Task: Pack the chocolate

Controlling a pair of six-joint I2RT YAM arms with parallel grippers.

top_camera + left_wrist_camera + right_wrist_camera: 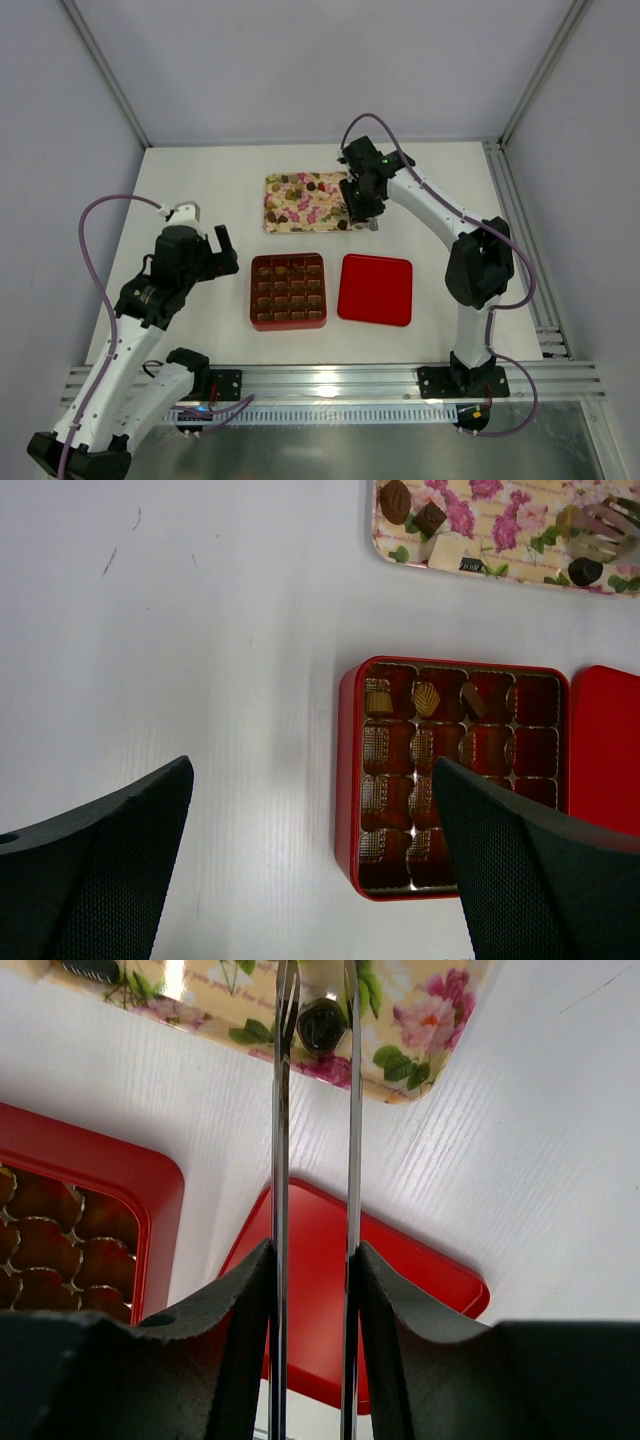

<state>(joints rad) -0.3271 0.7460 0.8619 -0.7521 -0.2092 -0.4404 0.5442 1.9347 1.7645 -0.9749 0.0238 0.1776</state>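
Observation:
Chocolate pieces [300, 190] lie scattered on a floral tray [268, 205] at the back. My right gripper [313, 1255] is shut on metal tongs [281, 1160]. The tong tips flank a dark round chocolate [321, 1026] near the tray's right end. In front of the tray sits the red box [252, 292] with its brown gridded insert. Three chocolates [427, 698] fill cells in its far row. My left gripper [312, 770] hangs open and empty over the table, left of the box.
The box's red lid [375, 289] lies flat just right of the box. A rail [520, 250] runs along the table's right edge, and grey walls enclose the back and sides.

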